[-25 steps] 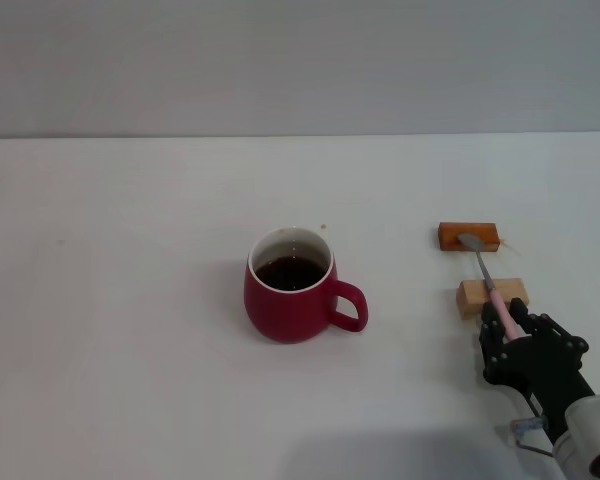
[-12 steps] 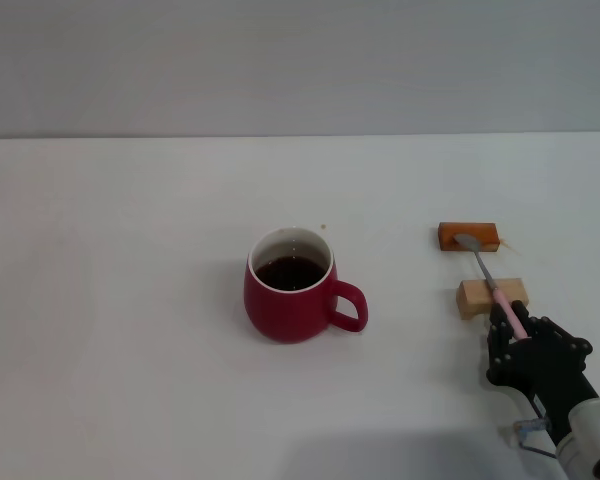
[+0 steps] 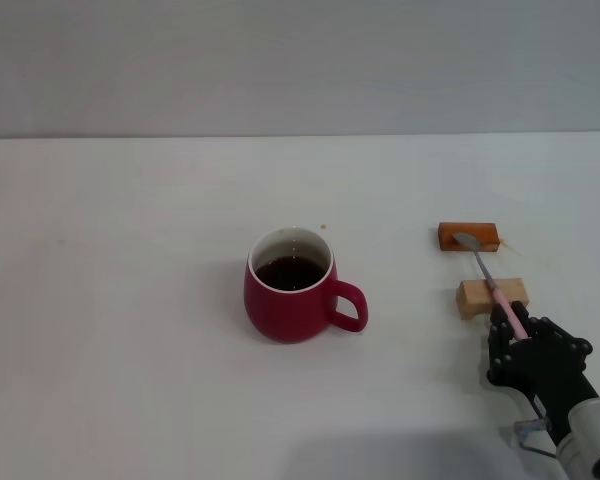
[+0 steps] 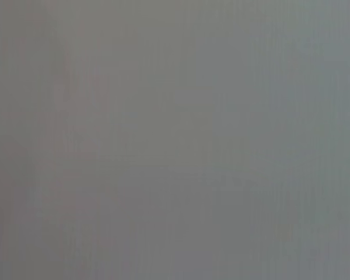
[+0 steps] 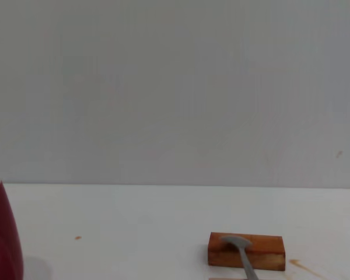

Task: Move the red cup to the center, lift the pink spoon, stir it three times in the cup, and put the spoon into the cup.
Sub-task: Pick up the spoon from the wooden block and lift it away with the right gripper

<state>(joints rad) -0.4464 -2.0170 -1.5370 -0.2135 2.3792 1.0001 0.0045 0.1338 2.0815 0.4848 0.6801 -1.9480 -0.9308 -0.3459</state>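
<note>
White table (image 3: 130,300); right tool (image 3: 510,325) w/ pink spoon (image 3: 485,270) handle.

Looking like a lab test setup: bare white table (image 3: 130,380) running up to a plain grey wall (image 3: 300,60) at the far side, two small wooden blocks (image 3: 468,236) sitting at right.

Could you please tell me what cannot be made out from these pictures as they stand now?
- Left gripper: absent from the head view; the left wrist view is plain grey.
- Right gripper: it grips the pink spoon; the handle end is hidden behind it.
- Red cup: cut off by the right wrist view's edge.
- Tan block: below that view's edge.
</note>
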